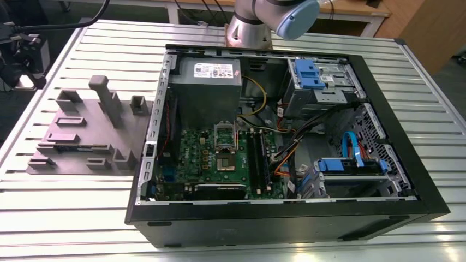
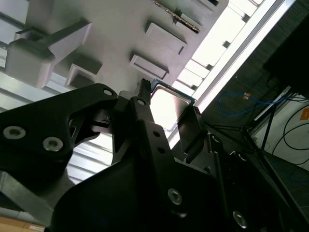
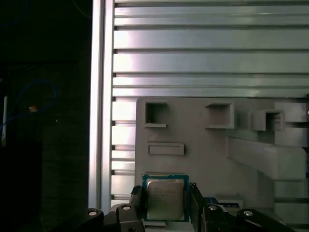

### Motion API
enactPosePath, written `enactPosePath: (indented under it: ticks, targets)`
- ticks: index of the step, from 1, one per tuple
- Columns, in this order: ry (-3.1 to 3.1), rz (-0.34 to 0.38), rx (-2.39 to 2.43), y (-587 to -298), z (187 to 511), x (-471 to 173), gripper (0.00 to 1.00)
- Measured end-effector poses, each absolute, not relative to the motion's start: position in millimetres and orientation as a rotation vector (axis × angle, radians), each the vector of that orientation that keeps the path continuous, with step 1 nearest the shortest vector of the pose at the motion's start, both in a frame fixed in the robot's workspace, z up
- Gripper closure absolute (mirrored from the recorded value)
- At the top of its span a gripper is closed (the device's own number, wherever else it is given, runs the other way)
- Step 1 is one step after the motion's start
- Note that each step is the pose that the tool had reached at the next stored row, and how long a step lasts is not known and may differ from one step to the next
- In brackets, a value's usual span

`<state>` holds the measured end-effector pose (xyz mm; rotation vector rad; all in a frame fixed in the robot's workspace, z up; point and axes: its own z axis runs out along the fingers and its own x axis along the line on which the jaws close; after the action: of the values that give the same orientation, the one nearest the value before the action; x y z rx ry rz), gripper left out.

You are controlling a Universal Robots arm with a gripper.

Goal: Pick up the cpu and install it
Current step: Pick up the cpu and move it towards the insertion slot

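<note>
In both wrist views the gripper (image 3: 166, 205) has its fingers (image 3: 138, 204) clamped on the cpu (image 3: 165, 197), one against each of two opposite edges, so the chip sits squarely between them with its metal top facing the first wrist view. Being square, it has no long axis to speak of. Behind it lies the grey tray (image 3: 193, 159) with its pockets; the cpu does not rest on it but hangs well above. Farther off is the slatted surface (image 3: 207, 63). The socket (image 1: 225, 147) waits inside the open computer case (image 1: 291, 218), well apart, to the exterior view's right of the tray.
</note>
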<state>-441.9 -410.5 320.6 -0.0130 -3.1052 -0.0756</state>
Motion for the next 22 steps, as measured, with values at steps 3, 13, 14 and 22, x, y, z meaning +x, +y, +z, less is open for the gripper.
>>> enactPosePath:
  ticks: [3,13,14,22]
  targets:
    - [-3.105,-0.076,-0.013,-411,323,-442,0.53]
    - [-3.105,-0.076,-0.013,-411,331,-442,0.53]
    - [-3.105,-0.076,-0.013,-411,332,-442,0.53]
    - [-3.105,-0.076,-0.013,-411,339,-442,0.53]
